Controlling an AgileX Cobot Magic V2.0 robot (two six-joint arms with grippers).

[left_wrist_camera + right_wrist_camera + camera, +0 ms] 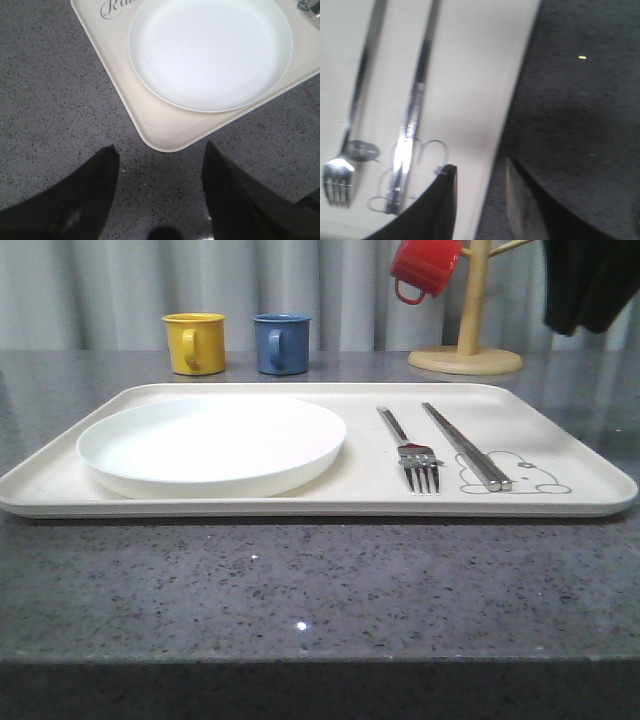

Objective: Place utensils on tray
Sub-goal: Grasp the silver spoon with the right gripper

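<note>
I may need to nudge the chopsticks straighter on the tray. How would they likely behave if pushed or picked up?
The chopsticks look like flat, shiny metal, so they would probably stay stiff and slide easily over the smooth tray instead of rolling. Lying as a close pair, they may split apart under a push. They sit low on the surface, so pinching them up is likely awkward and slippery.

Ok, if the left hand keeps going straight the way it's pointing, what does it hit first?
Probably the rounded corner of the tray, right ahead of the open left hand over bare counter; beyond it sits the white plate. Height is unclear, so it might pass above the rim.
</note>
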